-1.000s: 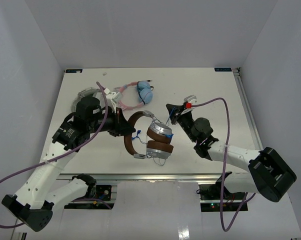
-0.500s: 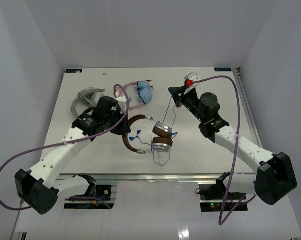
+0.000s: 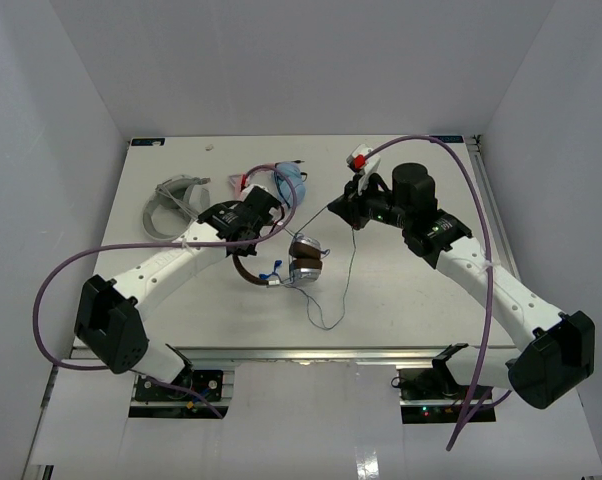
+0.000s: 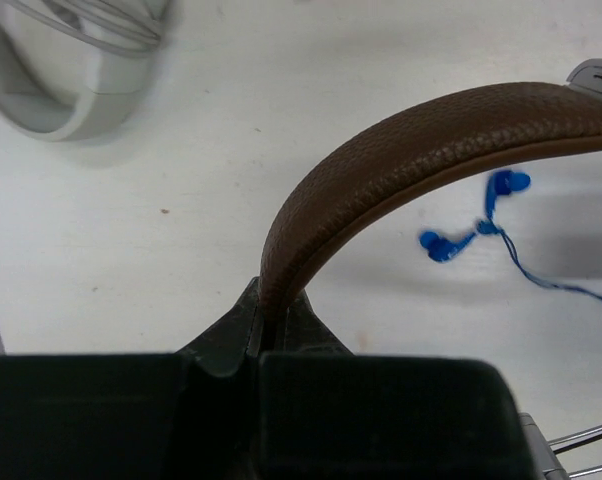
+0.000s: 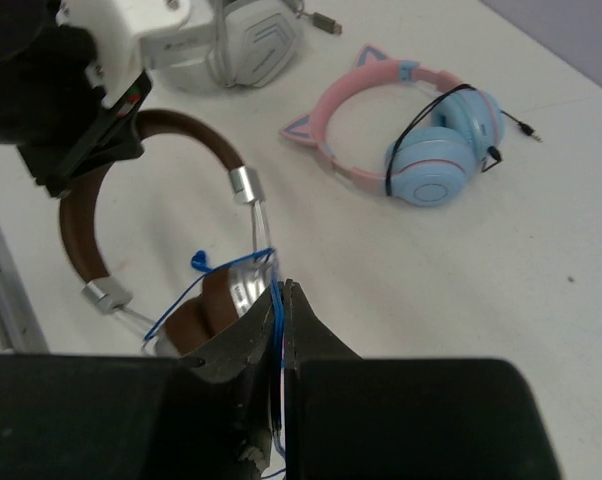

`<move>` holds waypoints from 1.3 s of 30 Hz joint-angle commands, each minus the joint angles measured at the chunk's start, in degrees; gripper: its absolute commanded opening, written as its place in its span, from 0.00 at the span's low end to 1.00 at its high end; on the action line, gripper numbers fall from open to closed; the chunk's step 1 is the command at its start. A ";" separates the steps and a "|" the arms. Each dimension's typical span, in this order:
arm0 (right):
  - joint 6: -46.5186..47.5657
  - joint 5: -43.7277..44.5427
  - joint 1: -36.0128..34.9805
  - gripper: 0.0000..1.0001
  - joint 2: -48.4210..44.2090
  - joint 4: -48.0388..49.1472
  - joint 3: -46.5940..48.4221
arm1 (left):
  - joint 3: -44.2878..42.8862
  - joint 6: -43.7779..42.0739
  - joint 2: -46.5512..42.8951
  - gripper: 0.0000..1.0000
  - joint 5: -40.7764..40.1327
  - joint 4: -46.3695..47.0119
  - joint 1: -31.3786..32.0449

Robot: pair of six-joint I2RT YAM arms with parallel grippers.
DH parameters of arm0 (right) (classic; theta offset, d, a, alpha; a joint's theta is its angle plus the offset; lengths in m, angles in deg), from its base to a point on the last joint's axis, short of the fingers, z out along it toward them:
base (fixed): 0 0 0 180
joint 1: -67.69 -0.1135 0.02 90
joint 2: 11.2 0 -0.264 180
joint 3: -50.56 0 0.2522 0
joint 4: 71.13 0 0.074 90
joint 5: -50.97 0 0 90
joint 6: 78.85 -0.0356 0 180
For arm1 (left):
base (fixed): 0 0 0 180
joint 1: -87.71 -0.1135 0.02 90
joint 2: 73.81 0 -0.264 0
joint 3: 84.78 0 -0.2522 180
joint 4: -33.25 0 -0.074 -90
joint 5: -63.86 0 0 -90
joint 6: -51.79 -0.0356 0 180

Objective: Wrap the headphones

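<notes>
1. While the headphones (image 3: 303, 266) are held up above the middle of the table (image 3: 421, 310), the left gripper (image 4: 271, 335) has its fingers clenched on their brown headband (image 4: 421, 150).
2. The right gripper (image 5: 284, 300) pinches the thin blue cable (image 5: 277, 285) between closed fingers.
3. Toward the far edge lie a pink cat-ear pair (image 5: 421, 150) and a grey-white pair (image 3: 176, 205), both apart from the grippers.
</notes>
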 commanded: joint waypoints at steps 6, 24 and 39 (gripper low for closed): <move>-9.11 -16.27 -1.96 0.08 -3.56 6.47 -2.84 | -14.63 13.07 7.26 0.00 -17.68 -11.43 -1.06; -16.36 -9.76 -12.08 0.08 -2.25 25.55 -18.42 | -19.67 17.32 7.33 0.00 -9.98 -7.40 -4.38; -15.76 1.29 -16.75 0.08 1.83 34.91 -25.98 | -15.86 16.36 -2.53 0.00 3.13 -0.11 -8.68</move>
